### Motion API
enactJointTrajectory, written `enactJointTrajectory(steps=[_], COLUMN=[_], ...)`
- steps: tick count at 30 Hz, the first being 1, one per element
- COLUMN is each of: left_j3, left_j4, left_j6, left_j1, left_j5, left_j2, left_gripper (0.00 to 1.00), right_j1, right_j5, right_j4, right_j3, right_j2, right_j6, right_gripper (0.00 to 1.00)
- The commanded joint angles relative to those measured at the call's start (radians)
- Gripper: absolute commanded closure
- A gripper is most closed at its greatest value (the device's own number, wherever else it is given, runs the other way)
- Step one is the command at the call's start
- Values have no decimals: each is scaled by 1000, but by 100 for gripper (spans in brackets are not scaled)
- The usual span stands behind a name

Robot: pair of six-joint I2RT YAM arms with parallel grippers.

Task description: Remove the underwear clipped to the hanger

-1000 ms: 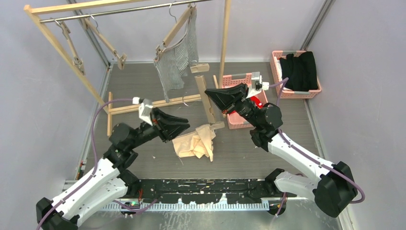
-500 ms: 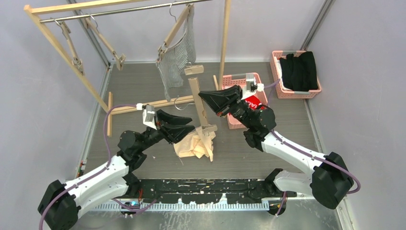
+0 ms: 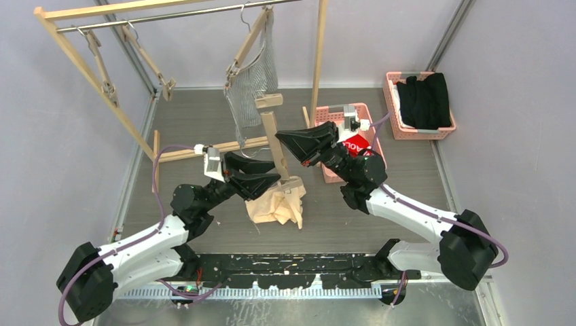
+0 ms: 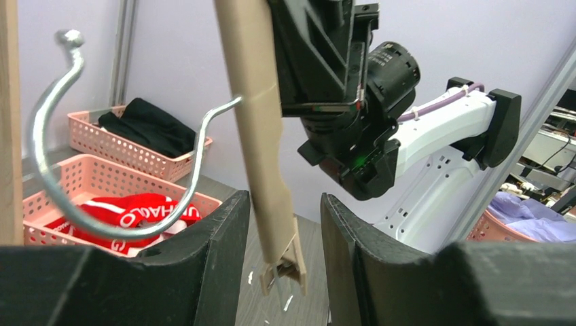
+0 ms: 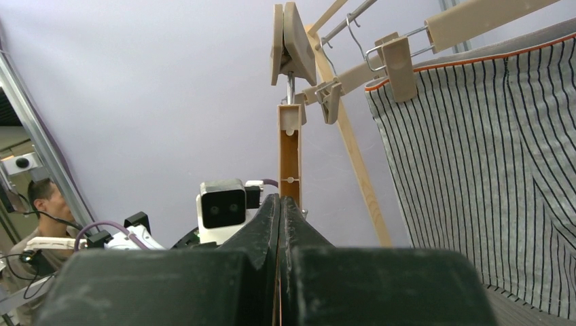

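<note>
The left gripper [image 3: 275,171] is held with jaws apart around the beige hanger [image 3: 270,129], and the cream shorts [image 3: 275,207] are heaped on the table [image 3: 401,176] just beneath its fingertips. Further up, the hanger is clamped by the right gripper [image 3: 285,138]. The pinstriped shorts [image 3: 255,88] are clipped up behind, and the red shorts [image 3: 356,146] are laid in the pink basket [image 3: 339,112].

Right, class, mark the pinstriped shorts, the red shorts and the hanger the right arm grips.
pinstriped shorts [image 5: 475,170], right wrist view, middle of the striped fabric.
red shorts [image 4: 95,207], left wrist view, red fabric beside the lettering.
gripped hanger [image 5: 290,156], right wrist view, its upright beige bar.
</note>
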Motion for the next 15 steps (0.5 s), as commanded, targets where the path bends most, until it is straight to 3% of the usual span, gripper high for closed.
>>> enactJointTrajectory(steps=[1, 15], left_j3=[54, 53], left_j4=[107, 228], left_j6=[19, 20], left_j1=[-18, -73], left_j5=[-21, -59], left_j2=[14, 112], left_gripper=[56, 58], right_j1=[11, 31], right_j5=[26, 37], right_j4=[100, 144], right_j3=[63, 83], right_j2=[14, 53], right_j6=[-9, -2], right_gripper=[99, 99])
